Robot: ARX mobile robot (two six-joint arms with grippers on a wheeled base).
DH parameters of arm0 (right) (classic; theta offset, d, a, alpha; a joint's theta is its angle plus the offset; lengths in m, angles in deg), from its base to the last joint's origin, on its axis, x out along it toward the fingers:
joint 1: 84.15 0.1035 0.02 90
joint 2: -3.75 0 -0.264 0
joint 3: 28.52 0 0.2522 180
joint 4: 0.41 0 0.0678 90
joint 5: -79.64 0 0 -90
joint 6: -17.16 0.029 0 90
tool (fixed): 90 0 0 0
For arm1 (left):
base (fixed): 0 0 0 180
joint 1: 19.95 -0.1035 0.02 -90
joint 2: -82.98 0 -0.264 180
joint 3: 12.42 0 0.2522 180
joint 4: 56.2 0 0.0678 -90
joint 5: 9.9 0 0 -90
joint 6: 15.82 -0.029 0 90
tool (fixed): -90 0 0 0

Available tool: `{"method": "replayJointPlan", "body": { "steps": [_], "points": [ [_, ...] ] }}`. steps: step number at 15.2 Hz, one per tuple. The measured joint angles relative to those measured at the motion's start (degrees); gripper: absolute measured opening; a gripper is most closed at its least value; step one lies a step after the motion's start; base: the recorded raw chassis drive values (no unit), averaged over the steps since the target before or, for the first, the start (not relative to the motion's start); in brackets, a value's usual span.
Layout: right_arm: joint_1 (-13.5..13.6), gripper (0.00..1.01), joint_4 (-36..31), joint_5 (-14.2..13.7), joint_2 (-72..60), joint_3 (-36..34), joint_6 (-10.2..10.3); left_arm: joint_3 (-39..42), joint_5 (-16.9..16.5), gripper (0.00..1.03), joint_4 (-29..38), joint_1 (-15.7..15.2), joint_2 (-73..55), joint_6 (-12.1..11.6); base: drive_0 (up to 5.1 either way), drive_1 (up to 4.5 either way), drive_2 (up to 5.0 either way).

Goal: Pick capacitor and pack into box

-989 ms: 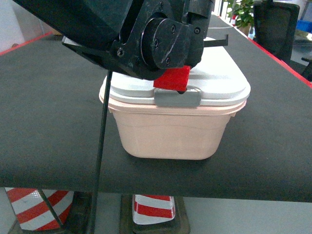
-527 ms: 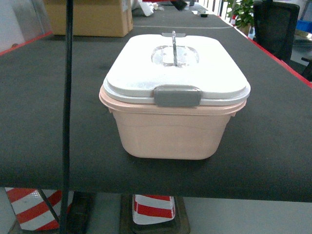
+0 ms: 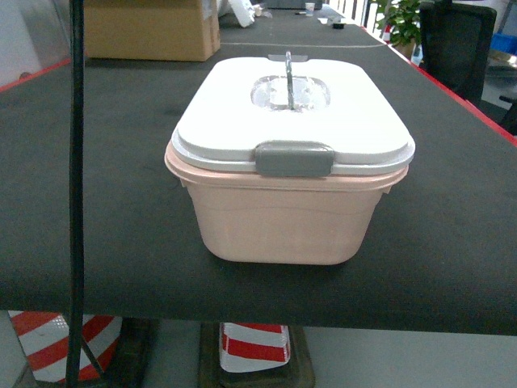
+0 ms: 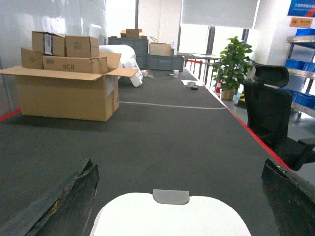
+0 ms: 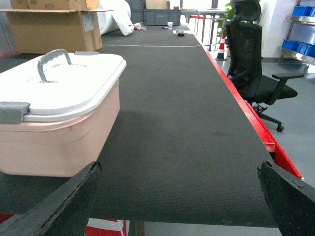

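Both end effectors stood spread wide, and you can check this in the wrist views: the left end effector [image 4: 179,196] showed its two dark fingers [image 4: 59,206] at the lower corners of its own view with nothing between them, and the right end effector [image 5: 179,196] showed the same, fingers [image 5: 54,209] far apart and gripping nothing. Neither appeared in the head view.

Going down in size, you had the long dark surface [image 3: 452,202] edged in red on its right side, running far into the room. On it, toward the far left, sat a large brown cardboard box [image 4: 66,93] with smaller cartons stacked on top. A black office chair [image 5: 251,54] stood off the right edge of the surface, and a potted plant [image 4: 234,66] stood farther back on that side.

You could see the box [image 3: 283,222] at the near edge of the surface, central in the head view, its white lid [image 3: 234,121] seated on top, the grey latch [image 3: 294,158] on its near side and the grey handle [image 5: 51,59] raised upright over the clear centre. The left end effector hung above the lid; the right one sat to the right of the box, apart from it.

A thin black cable [image 3: 77,202] hung down the left of the head view.

The capacitor did not show in any view, so you cannot tell where it lay.
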Motion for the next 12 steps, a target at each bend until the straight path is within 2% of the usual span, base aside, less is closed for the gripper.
{"method": "replayJointPlan", "body": {
  "steps": [1, 2, 3, 6, 9, 11, 12],
  "points": [
    [0.00, 0.98, 0.02, 0.00, 0.00, 0.00, 0.00, 0.02, 0.00, 0.98, -0.07, 0.00, 0.00, -0.20, 0.0, 0.00, 0.0],
    [0.00, 0.98, -0.02, 0.04, 0.00, 0.00, 0.00, 1.86, 0.70, 0.89, -8.55, -0.94, 2.64, 0.20, 0.0, 0.00, 0.0],
    [-0.02, 0.98, 0.00, -0.07, 0.00, 0.00, 0.00, 11.21, -0.92, 0.77, -8.26, -2.40, 8.41, 0.44, 0.0, 0.00, 0.0],
    [0.00, 0.98, 0.00, 0.00, 0.00, 0.00, 0.00, 37.33, -7.06, 0.37, 2.45, -12.44, 27.28, 1.40, 0.0, 0.00, 0.0],
    [0.00, 0.98, 0.02, -0.02, 0.00, 0.00, 0.00, 55.39, -14.51, 0.01, 5.73, -17.05, 35.93, 1.60, 0.0, 0.00, 0.0],
    [0.00, 0.98, 0.00, -0.02, 0.00, 0.00, 0.00, 60.85, -16.70, 0.02, 7.15, -20.33, 41.22, 1.53, 0.0, 0.00, 0.0],
    [0.00, 0.98, 0.00, -0.02, 0.00, 0.00, 0.00, 61.26, -16.79, 0.02, 7.32, -20.65, 41.70, 1.53, 0.0, 0.00, 0.0]
  ]
}}
